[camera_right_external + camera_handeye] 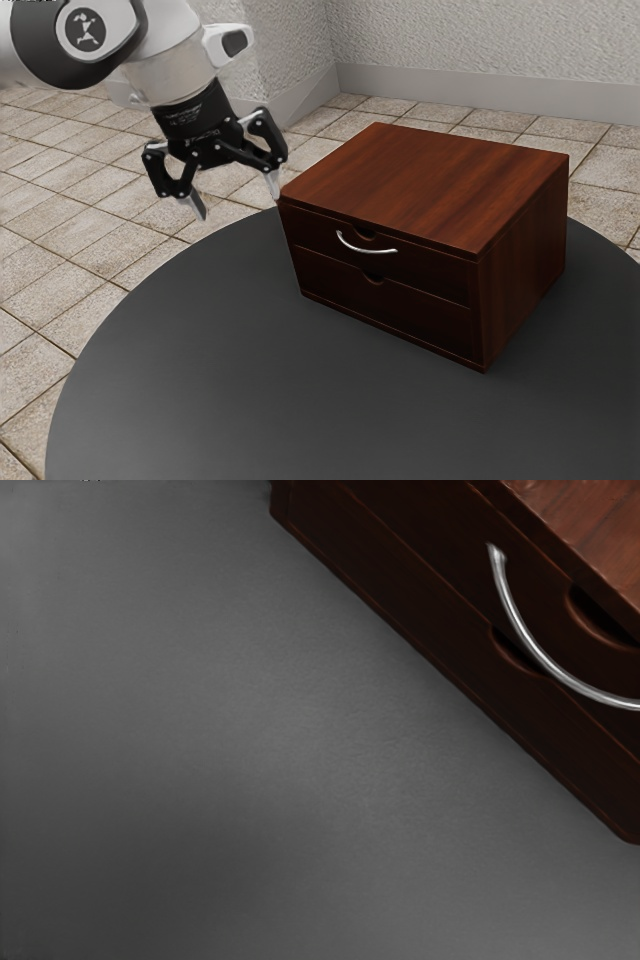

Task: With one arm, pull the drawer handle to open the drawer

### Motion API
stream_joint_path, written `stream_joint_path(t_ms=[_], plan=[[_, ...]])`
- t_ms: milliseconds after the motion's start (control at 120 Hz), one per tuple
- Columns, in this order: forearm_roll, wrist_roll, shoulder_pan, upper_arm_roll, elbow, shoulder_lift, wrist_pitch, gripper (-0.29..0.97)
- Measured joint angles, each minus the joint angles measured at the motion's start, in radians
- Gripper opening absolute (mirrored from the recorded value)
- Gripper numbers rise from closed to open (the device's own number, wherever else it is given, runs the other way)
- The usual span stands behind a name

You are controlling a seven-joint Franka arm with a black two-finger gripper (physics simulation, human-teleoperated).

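Over the black table (250, 400) the gripper (236, 202) was held wide open and empty at the exterior view's left, and an approach to the handle (366, 246) was judged needed next.

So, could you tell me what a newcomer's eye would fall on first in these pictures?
The dark red wooden cabinet stands on the round black table, toward the exterior view's right. A curved silver handle gleams on its upper drawer. The black gripper hangs open in the air, to the exterior view's left of the cabinet, apart from the handle.
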Motion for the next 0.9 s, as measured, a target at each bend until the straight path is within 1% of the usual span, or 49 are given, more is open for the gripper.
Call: stream_joint_path(t_ms=[117, 150, 217, 258, 350, 492, 692, 900], plan=[[-0.001, -0.118, 0.067, -0.002, -0.014, 0.025, 0.043, 0.68], [-0.001, -0.148, 0.081, -0.001, -0.064, 0.014, 0.079, 0.68], [-0.012, -0.203, 0.091, 0.002, -0.231, -0.046, 0.185, 0.68], [-0.023, -0.239, 0.072, 0.003, -0.296, -0.074, 0.24, 0.68], [-0.036, -0.319, -0.007, -0.002, -0.405, -0.137, 0.345, 0.68], [-0.043, -0.422, -0.03, -0.005, -0.558, -0.182, 0.548, 0.68], [-0.038, -0.531, -0.032, -0.028, -0.631, -0.191, 0.742, 0.68], [-0.038, -0.613, -0.032, -0.041, -0.677, -0.192, 0.853, 0.68]])
